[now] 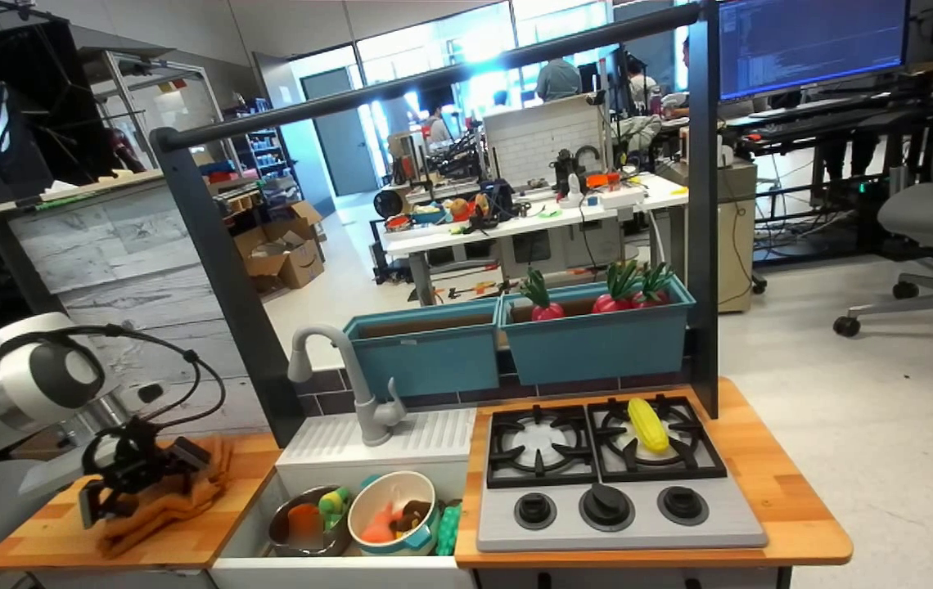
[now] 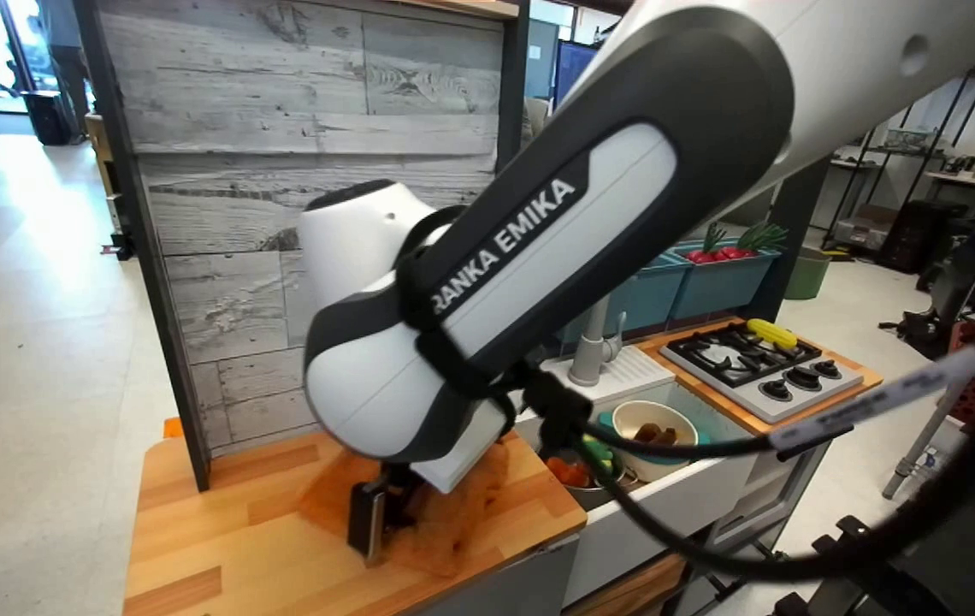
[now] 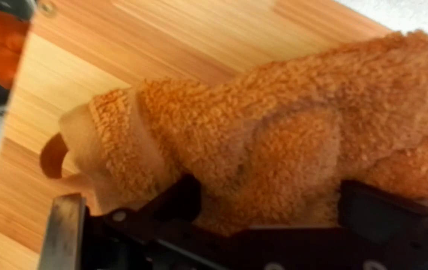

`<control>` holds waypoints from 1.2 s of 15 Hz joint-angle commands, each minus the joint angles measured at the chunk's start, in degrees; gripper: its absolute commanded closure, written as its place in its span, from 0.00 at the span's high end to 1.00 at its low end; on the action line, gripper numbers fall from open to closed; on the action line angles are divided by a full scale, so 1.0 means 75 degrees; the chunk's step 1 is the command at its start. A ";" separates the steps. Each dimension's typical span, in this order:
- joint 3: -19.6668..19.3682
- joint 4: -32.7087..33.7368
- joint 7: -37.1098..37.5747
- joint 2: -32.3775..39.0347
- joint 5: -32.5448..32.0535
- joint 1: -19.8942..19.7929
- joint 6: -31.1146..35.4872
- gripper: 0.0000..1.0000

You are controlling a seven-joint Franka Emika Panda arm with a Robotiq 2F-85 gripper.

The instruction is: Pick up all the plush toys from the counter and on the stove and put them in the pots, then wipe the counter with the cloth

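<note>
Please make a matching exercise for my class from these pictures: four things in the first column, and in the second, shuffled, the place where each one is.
1. long yellow toy
2. orange cloth
3. teal-handled pot
4. red radishes

A. in the sink
B. on the stove
C. in a blue planter
D. on the wooden counter

Pairs: 1-B; 2-D; 3-A; 4-C

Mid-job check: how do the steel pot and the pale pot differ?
Finish: the steel pot is shiny metal; the pale pot is cream inside, with teal handles.
Contents: the steel pot holds an orange-red toy and green-and-yellow items; the pale pot holds a salmon toy and brown items.
Place: the steel pot stands nearer the cloth, the pale pot nearer the stove.
Shared: both are round, lidless and in the sink.
</note>
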 commanded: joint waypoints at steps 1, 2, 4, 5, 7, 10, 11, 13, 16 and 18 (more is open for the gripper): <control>-0.0249 -0.1509 0.0531 -0.0745 0.0090 -0.0314 -0.0028 1.00; -0.0187 -0.1518 0.0410 -0.0711 0.0090 -0.0400 -0.0106 1.00; -0.0065 -0.1281 0.0088 -0.0505 -0.0007 -0.0378 -0.0214 1.00; -0.0006 -0.0960 -0.0065 -0.0297 -0.0045 -0.0304 -0.0214 1.00; 0.0116 -0.0463 -0.0356 -0.0027 -0.0143 -0.0115 -0.0193 1.00; 0.0212 0.0222 -0.0651 0.0312 -0.0310 0.0283 -0.0151 1.00; 0.0197 0.0448 -0.0718 0.0427 -0.0352 0.0385 -0.0199 1.00; 0.0145 0.0620 -0.0724 0.0504 -0.0328 0.0459 -0.0264 1.00; 0.0029 0.0222 -0.0595 0.0295 -0.0213 0.0281 -0.0398 1.00; -0.0112 -0.0453 -0.0263 -0.0056 -0.0147 0.0083 -0.0377 1.00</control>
